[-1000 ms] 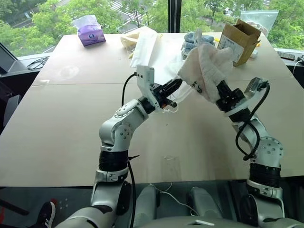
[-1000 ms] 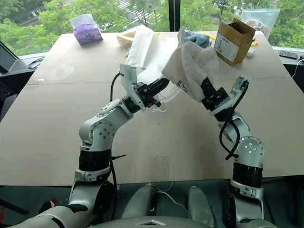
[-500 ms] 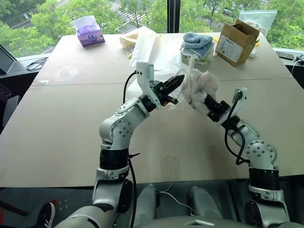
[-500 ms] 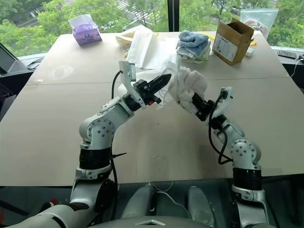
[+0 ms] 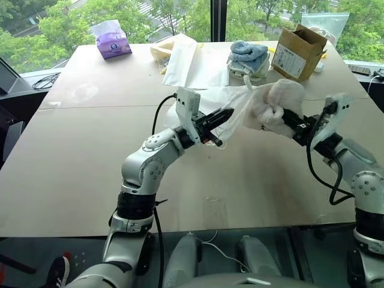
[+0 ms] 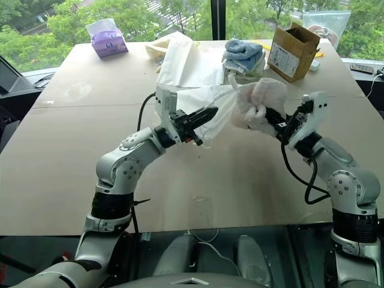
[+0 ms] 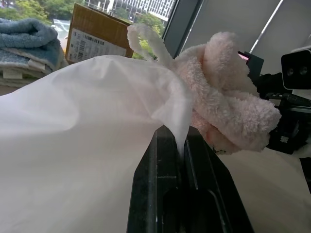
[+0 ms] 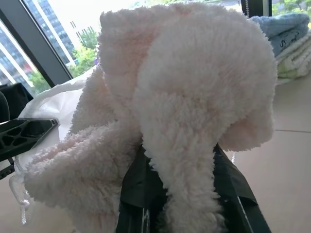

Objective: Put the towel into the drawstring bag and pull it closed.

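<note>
While the small fluffy off-white terry towel (image 6: 259,103) sits bunched at the mouth of the translucent white thin-fabric drawstring bag (image 6: 207,105), it is not yet inside; most of it is outside the opening, above the pale wooden table (image 6: 72,150). My right gripper (image 6: 277,122) is clamped on the towel's near end, jaws nearly together with the pile between them. My left gripper (image 6: 203,117) is fully closed, pinching one thin edge of the bag's rim.

Risks, as I judge them: I hold the mouth at a single point, so the fabric may collapse across the opening and the towel would push the bag away instead of entering. The bunched towel looks nearly as broad as the mouth; it could snag on the rim or catch by its own fluffy hanging loop. A hard push could also pull the thin fabric out of my left pinch.

Not verifiable: how wide the mouth stands open, since the towel covers it; whether any towel has passed the rim; where the second cord lies. The left wrist view shows my own fingertips pinching the fabric. Beyond, a stack of blue and pale folded towels (image 6: 243,57) and a brown cardboard box (image 6: 292,51) stand close together.
</note>
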Robot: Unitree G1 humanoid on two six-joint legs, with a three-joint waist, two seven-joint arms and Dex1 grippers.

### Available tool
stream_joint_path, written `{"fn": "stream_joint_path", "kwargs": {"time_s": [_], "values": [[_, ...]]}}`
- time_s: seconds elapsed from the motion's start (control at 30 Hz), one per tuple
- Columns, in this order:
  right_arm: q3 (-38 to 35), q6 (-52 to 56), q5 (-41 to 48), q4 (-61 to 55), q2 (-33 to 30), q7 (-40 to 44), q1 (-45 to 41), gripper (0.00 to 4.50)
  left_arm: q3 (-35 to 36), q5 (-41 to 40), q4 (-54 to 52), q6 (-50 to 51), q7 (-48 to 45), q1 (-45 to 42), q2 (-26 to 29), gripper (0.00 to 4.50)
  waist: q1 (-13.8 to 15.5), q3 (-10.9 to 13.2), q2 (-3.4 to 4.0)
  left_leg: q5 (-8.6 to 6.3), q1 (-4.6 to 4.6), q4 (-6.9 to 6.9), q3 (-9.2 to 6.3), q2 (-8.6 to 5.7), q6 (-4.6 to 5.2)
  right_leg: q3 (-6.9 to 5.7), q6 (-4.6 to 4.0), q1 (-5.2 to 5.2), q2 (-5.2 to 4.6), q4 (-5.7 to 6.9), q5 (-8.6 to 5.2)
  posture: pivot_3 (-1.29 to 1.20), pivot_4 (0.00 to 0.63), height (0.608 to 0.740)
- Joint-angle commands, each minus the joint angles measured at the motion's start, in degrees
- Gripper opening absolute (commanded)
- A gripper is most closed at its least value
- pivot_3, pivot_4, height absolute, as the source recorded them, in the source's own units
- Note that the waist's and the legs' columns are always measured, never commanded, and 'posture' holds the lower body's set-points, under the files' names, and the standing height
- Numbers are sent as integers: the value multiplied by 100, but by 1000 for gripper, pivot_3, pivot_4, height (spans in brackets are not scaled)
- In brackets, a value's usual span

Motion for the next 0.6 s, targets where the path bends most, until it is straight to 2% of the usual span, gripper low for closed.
{"fn": "stream_joint_path", "kwargs": {"time_s": [0.03, 0.13, 0.2, 0.37, 0.6], "values": [[472, -86, -413, -298, 161, -99, -200, 23, -42, -50, -231, -93, -81, -44, -52, 0, 5, 0, 0, 0, 0, 0, -2, 0, 0, -2, 0, 0, 0, 0, 0, 0, 150, 740], [688, -165, -617, -237, 506, -193, -278, 23, 43, -147, -227, -23, -7, -71, -145, 0, 15, 0, -1, 0, -2, 0, -5, 0, 0, -4, 0, 0, -1, 0, 0, 0, 150, 740], [990, -316, -1061, -197, 587, -239, -314, 23, 53, -142, -227, -27, -33, -86, -133, 0, 25, 1, -1, 0, -5, 1, -6, 0, -1, -5, 0, 0, -4, -1, 0, 0, 150, 740], [1658, -951, -2274, -216, 281, -8, -310, 23, 79, -178, -236, -20, -51, -91, -134, 0, 30, 1, -1, 1, -4, 2, -10, -2, -1, -10, 0, 0, -4, -2, 0, 0, 150, 740], [1198, -1116, -2141, 13, 927, -78, -708, 23, -16, -304, -294, 61, -259, -39, -110, 0, 3, 1, -1, 1, 0, 1, -6, 1, -2, -5, 0, 0, -1, 1, 0, 0, 150, 740]]}}
